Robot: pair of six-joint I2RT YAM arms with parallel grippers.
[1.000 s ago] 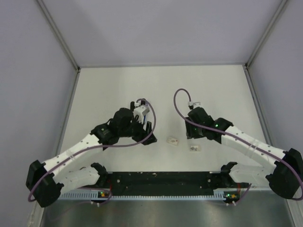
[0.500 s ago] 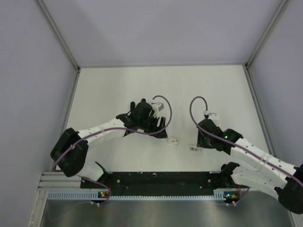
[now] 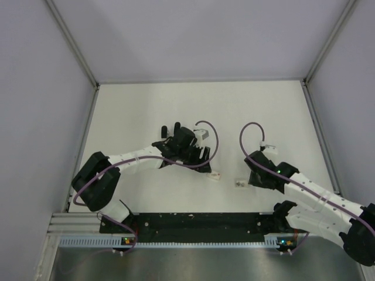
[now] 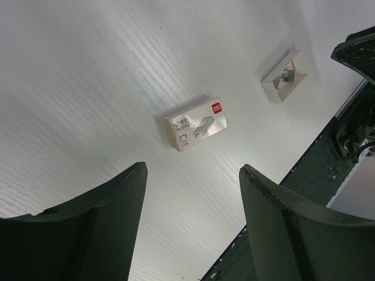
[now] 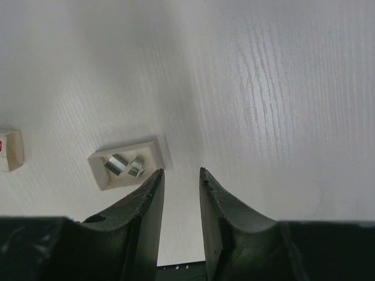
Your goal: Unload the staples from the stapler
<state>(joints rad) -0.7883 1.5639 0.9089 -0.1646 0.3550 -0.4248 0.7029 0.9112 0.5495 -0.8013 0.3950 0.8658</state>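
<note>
Left pincer [image 4: 193,168] farther right, white table [image 3: 263,111]

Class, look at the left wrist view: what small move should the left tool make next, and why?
Probably lower the left tool toward the closed staple box: its fingers stand wide apart holding nothing, and the box lies centred ahead of the gap. The open tray sits nearer the right tool.

L arm [image 3: 135,159] + R arm [image 3: 313,194], white/black.
White link shells, black joints & wrists; purple cable [image 3: 205,122] loops over each wrist; L gripper [image 4: 192,170], R gripper [image 5: 180,172]: dark matte curved fingers [image 5: 140,216], plain, no markings.
</note>
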